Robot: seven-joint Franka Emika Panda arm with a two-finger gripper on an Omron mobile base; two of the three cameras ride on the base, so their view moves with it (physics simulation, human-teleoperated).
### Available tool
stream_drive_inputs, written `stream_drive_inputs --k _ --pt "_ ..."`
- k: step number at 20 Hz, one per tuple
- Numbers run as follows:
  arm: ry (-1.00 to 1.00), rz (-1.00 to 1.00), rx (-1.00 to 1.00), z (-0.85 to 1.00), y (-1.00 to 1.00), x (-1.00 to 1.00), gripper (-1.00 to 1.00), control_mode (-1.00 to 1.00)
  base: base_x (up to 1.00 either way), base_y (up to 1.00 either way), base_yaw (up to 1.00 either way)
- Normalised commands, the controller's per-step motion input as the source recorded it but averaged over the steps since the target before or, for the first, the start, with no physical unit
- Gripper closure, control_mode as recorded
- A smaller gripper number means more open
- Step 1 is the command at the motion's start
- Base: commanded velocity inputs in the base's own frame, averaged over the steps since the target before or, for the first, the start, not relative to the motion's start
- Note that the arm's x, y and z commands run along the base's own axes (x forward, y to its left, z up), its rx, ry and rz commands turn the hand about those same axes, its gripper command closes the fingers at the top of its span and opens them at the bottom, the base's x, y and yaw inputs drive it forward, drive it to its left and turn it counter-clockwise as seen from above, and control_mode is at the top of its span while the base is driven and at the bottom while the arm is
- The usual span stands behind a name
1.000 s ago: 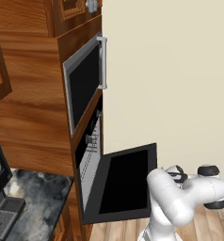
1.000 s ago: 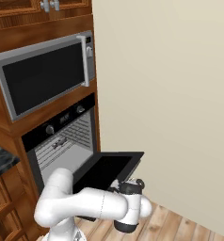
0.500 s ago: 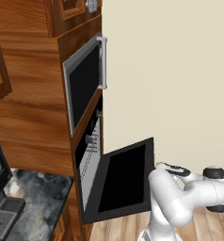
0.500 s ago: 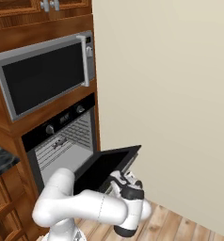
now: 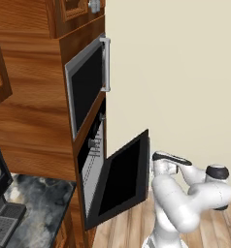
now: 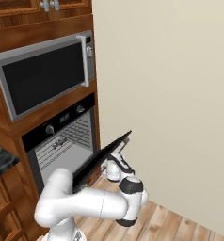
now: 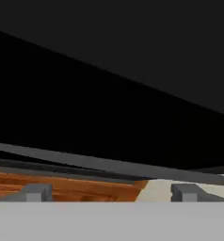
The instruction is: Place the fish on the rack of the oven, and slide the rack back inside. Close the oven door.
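Standing wide apart, the 2 finger tips of the pincer (image 7: 109, 192) hold nothing; in the hand view they sit close under the black outer face of the oven door (image 7: 109, 94), whose silver bar handle (image 7: 85, 162) crosses just above them. Whether the tips touch the door cannot be told. In the left base view the hand (image 5: 170, 162) lies against the door's upper edge, with the white arm folded low beneath it. In the right base view the half-raised oven door (image 6: 100, 160) leaves the hand in view, and the arm bends under the panel.

The door (image 5: 120, 181) stands partly raised, tilted between flat and shut. Behind it the oven (image 6: 62, 141) remains open at its mouth. The rack (image 6: 69, 140) sits inside the cavity as thin silver wires. A small dark shape on it may be the fish (image 6: 60, 142); it is too small to identify.

Above the oven sits a silver-framed appliance (image 6: 43, 75). A dark stone worktop (image 5: 30, 203) lies at lower left.
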Motion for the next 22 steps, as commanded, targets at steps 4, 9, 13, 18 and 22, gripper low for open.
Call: stream_drive_inputs --k 4,9,13,18,22 --pt "-0.30 0.08 0.22 -0.71 1.00 0.87 -1.00 -1.00 0.00 0.00 0.00" --pt "-0.18 0.06 0.16 -0.79 1.00 1.00 -1.00 -1.00 0.00 0.00 0.00" --pt "-0.13 0.04 0.08 -0.85 1.00 1.00 -1.00 -1.00 0.00 0.00 0.00" --pt "-0.12 0.05 0.05 -0.94 1.00 0.83 -1.00 -1.00 0.00 0.00 0.00" --pt "-0.09 0.05 0.07 -0.98 1.00 0.83 -1.00 -1.00 0.00 0.00 0.00"
